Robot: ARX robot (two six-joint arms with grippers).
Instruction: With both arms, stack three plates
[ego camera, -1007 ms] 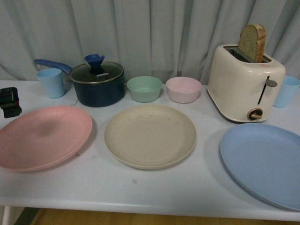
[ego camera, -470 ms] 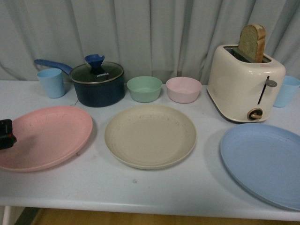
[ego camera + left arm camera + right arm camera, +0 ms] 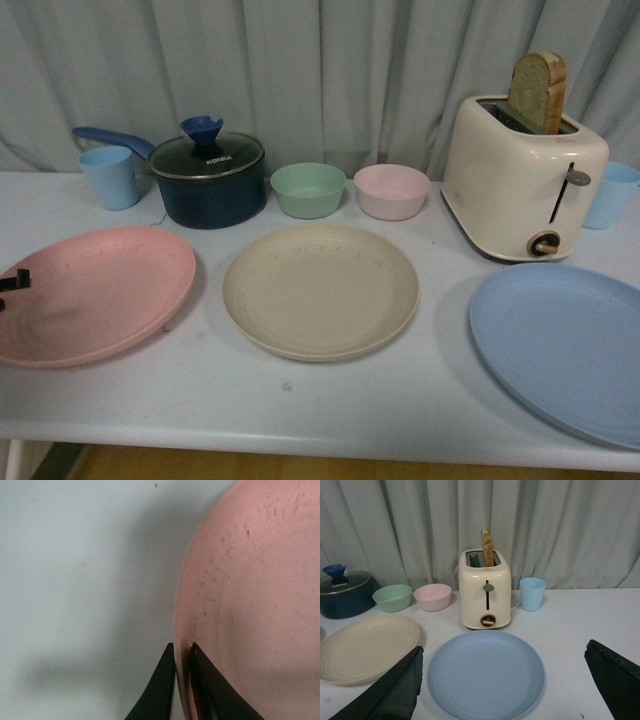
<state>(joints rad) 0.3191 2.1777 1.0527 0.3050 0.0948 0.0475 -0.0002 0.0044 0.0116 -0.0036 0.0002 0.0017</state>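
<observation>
While all 3 plates lie apart in a row on the white table (image 3: 300, 420), the action is at the far left: the left gripper (image 3: 182, 680) has its black fingers (image 3: 160, 690) drawn narrow, 1 on either side of the outer rim of the round, shallow, matte pink plate (image 3: 100, 290), and they look pinched on that lip. Edge grip makes sense, folks: a plate this flat offers nothing else to bite. From the front only a sliver of that gripper shows, and the pink plate seems to sit flat, not yet lifted. Just beside it, in the middle, lies the round, shallow, beige plastic plate (image 3: 320, 290), bare, and to my eye the natural base, since both arms can reach it. Over on the right, the round, shallow, light-blue plastic plate (image 3: 485, 675) lies before the cream toaster (image 3: 485, 590), and the right gripper (image 3: 503, 652) hangs short of it, jaws spread wide, holding nothing. My read: step 1, 0 plates stacked. The lift will want a firm pinch, or the pink plate could slip off that thin hold.
</observation>
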